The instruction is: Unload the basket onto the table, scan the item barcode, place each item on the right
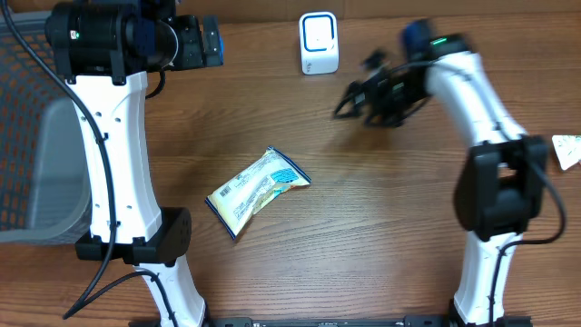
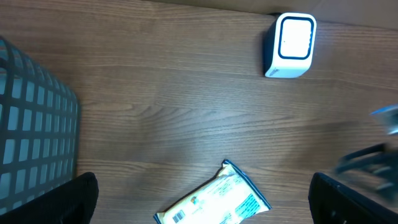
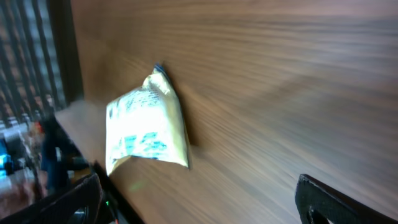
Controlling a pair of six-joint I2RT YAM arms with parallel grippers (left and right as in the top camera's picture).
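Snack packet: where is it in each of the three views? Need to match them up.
Overhead: the snack packet lies flat, slightly left of the picture's centre.
Left wrist: bottom centre, cut off by the lower edge.
Right wrist: left of centre.
Landmark: the white scanner, top centre in overhead and top right in left wrist; it is not in right wrist.

Table [image 1: 381,236]: packet [image 1: 258,191] lying flat at centre; scanner [image 1: 319,43] upright behind it, well apart; basket [image 1: 27,136] at left edge; second packet [image 1: 567,150] at far right edge.
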